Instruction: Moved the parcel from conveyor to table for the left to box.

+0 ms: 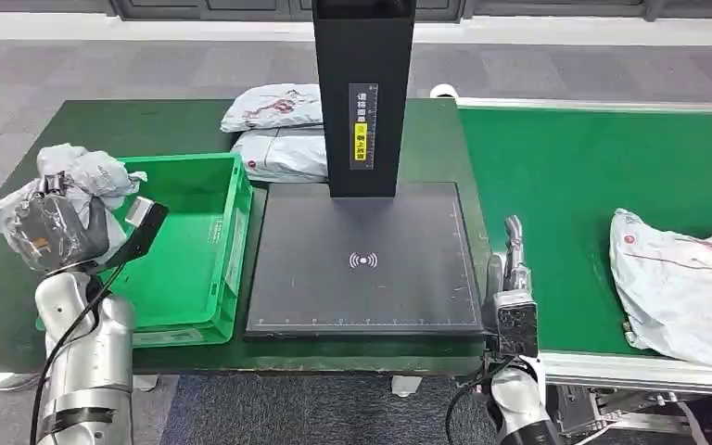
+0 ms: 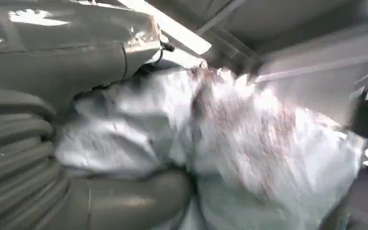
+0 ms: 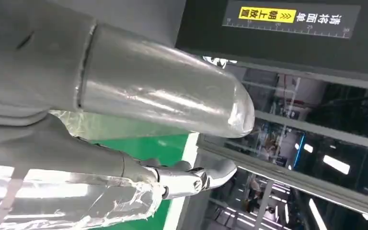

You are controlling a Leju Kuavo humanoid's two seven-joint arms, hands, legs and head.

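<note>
- Left hand [image 1: 51, 227] raised at the near left corner of the green table [image 1: 176, 120], fingers wrapped round a crumpled white parcel [image 1: 79, 176]; the parcel bulges above and to both sides of the hand, clear of the table top
- Left wrist view: the same parcel [image 2: 230, 139] pressed against the grey thumb [image 2: 139, 199] and palm, white wrap with faint reddish print, picture blurred
- Green crate [image 1: 195, 246] just beside the left hand on its inner side, open top, standing on the table; the held parcel hangs at the crate's outer rim, partly over it
- Right hand [image 1: 515, 269] upright at the gap between the table and the conveyor [image 1: 565, 176], fingers straight and pointing up, holding nothing
- Right wrist view: thumb [image 3: 172, 100] stretched out, darker fingers [image 3: 191, 178] extended apart from it, nothing between them
- Black scanning pad [image 1: 363, 260] flat on the table just left of the right hand, between it and the crate; a black post [image 1: 363, 93] with a yellow label rises from the pad's far edge
- Second white parcel [image 1: 681, 287] lying on the green conveyor belt, well to the right of the right hand, untouched
- Two more white parcels [image 1: 278, 130] stacked on the table beyond the crate, next to the post, well away from both hands
</note>
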